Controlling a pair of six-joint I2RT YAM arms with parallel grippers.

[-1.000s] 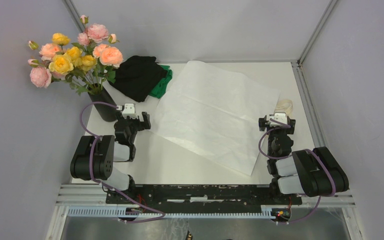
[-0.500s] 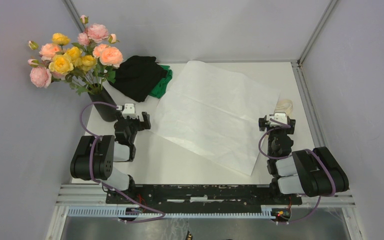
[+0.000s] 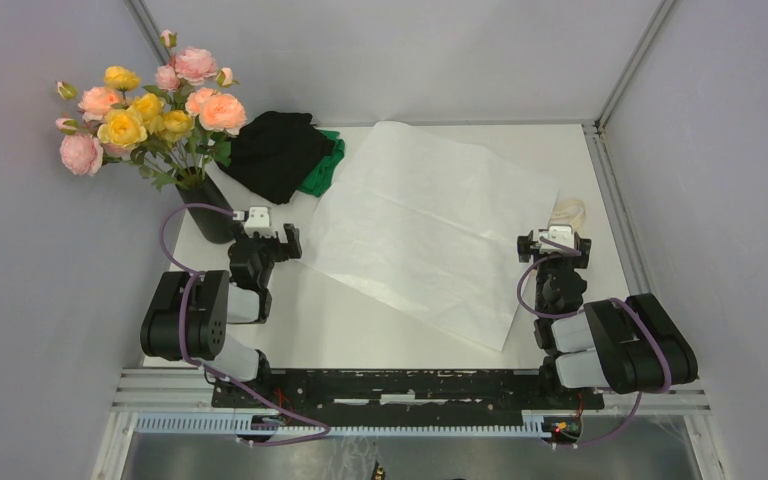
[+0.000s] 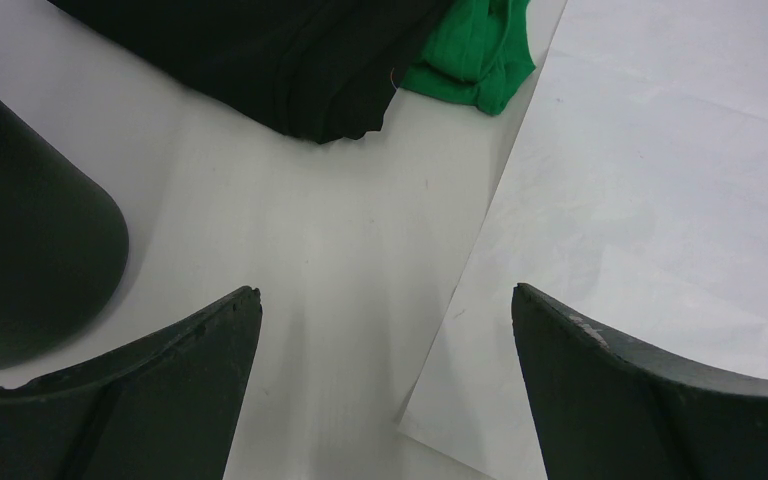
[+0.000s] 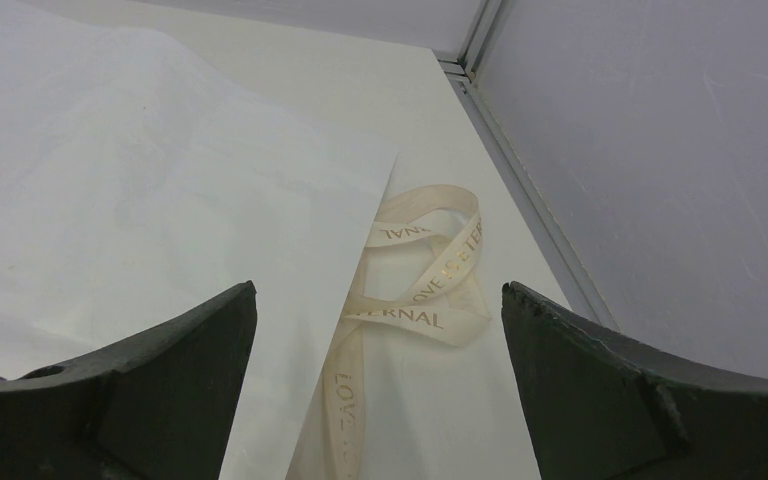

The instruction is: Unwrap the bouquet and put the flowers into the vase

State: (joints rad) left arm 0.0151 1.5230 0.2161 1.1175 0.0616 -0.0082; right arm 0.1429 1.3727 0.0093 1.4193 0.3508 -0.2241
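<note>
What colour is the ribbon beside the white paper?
The ribbon is cream with gold lettering, clearest in the right wrist view.

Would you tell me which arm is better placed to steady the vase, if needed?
Left, probably: the left gripper, open, sits beside the vase holding the flowers, while the right gripper is across the paper, near the ribbon.

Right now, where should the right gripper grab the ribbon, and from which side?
Probably the far loop of the ribbon, where the band seems to lift off the table. Come straight down from above with the right gripper, which is open, one finger either side of the band. The near strand lies flat beside the paper, so a pinch there might catch the sheet.
</note>
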